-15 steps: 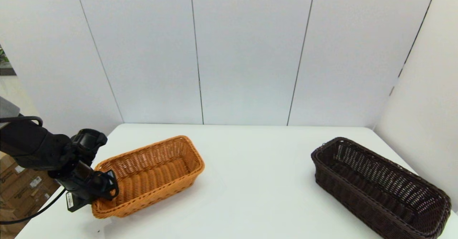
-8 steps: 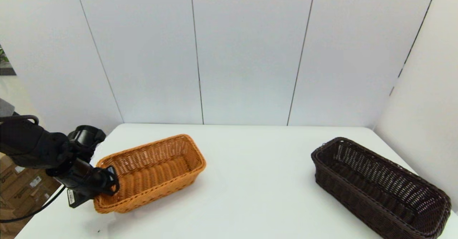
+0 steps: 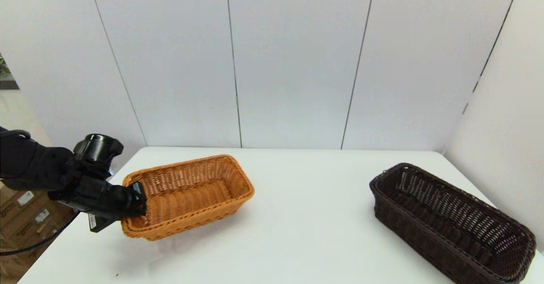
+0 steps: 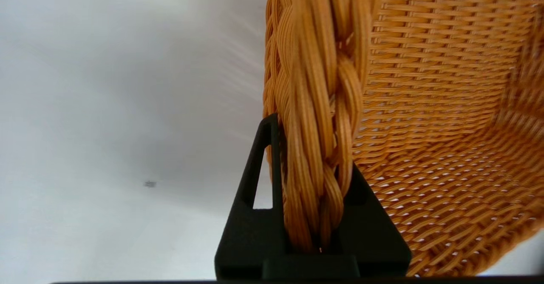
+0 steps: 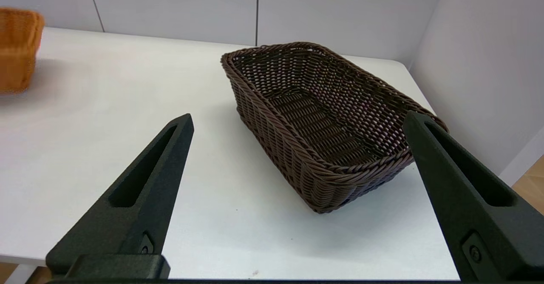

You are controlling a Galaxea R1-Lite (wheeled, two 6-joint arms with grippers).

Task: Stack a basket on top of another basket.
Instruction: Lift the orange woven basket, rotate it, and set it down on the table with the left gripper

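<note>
The orange basket [image 3: 195, 190] is at the table's left, its near-left end raised off the surface with a shadow under it. My left gripper [image 3: 136, 203] is shut on that end's braided rim [image 4: 314, 105], one finger inside and one outside; the left gripper [image 4: 312, 156] pinches the braid tightly. The dark brown basket [image 3: 450, 220] rests flat at the table's right, untouched. My right gripper [image 5: 297, 119] stands open, back from the near end of the dark brown basket [image 5: 323, 118] and apart from it. The right arm is out of the head view.
The white table [image 3: 297, 233] stretches bare between the two baskets. White wall panels close the back and right side. Cardboard boxes [image 3: 25, 220] lie on the floor beyond the table's left edge. The orange basket [image 5: 17, 54] shows far off in the right wrist view.
My left gripper has risen and moved right with the orange basket's end in it. The basket has lifted and swung to lie more level. The dark brown basket has not moved.
</note>
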